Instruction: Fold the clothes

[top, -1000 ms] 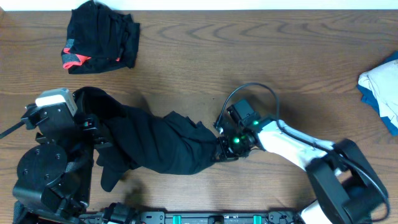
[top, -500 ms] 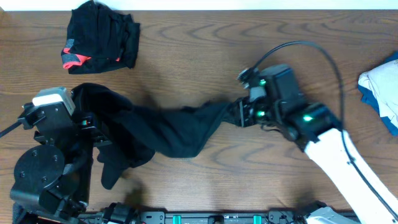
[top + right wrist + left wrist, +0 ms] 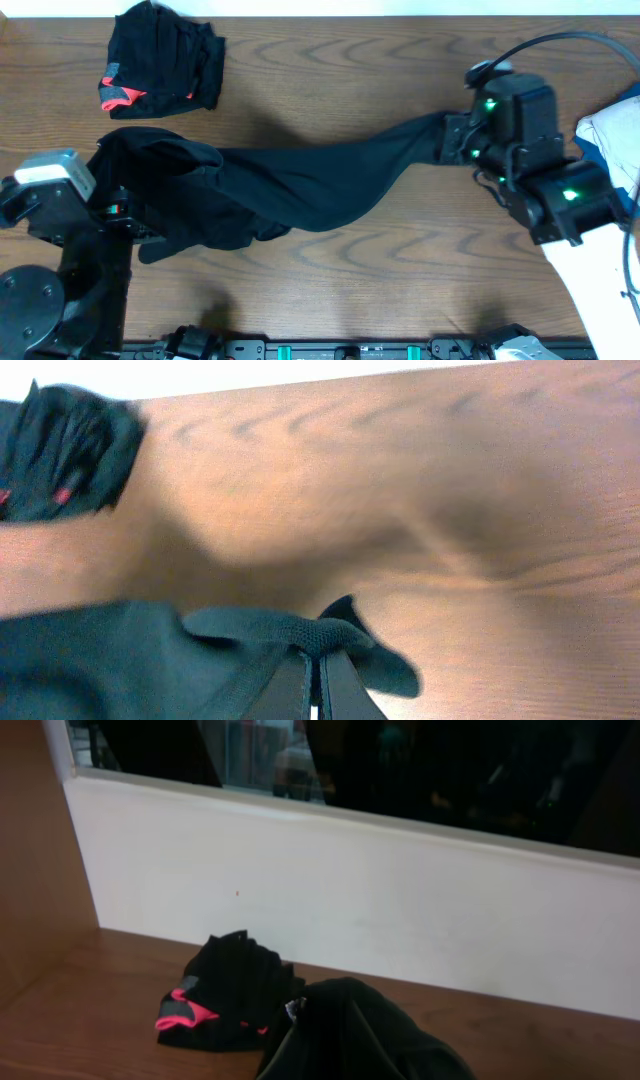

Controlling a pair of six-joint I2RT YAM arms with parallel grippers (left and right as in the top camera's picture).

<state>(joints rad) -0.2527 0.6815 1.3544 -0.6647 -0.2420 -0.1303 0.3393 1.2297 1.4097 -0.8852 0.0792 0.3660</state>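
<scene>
Long garment (image 3: 300, 185) spans the table (image 3: 330, 80) left to right: left end bunched against the left arm (image 3: 50, 185), right end in the right gripper (image 3: 315, 658). Folded garment (image 3: 160, 60) lies behind the left end, apart. Cloth pile (image 3: 612, 140) sits at the right edge.

the right pincer (image 3: 314, 665) is sitting at the bottom middle of the view, its two fingers (image 3: 340, 698) pressing together on the edge of a long black garment (image 3: 100, 660). the cloth is bunching into a small flap just above and right of the tips, and the rest is spreading away to the pincer's left. the wooden surface (image 3: 450, 510) is stretching beyond. far ahead and to the left, a folded black garment (image 3: 60, 445) with red trim is lying on it.
</scene>
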